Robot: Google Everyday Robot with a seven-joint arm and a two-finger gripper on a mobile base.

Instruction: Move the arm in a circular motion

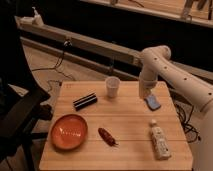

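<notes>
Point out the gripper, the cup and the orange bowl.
gripper (146, 93), camera view, its lower tip, over the far right of the table (131, 125).
cup (113, 87), camera view, middle of its side.
bowl (69, 131), camera view, its bare inside.

I see the arm (176, 76) reaching in from the right, its pincer (148, 93) over the right rear of the counter (131, 122), well above it. Cup (112, 87) rear centre, bar (85, 101) left of it; bowl (69, 131) front left, pepper (106, 136) right of it, bottle (159, 141) front right.

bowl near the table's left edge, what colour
Orange-red round bowl, seen in the camera view; the end effector hangs farther back, by a flat blue pad.
</notes>
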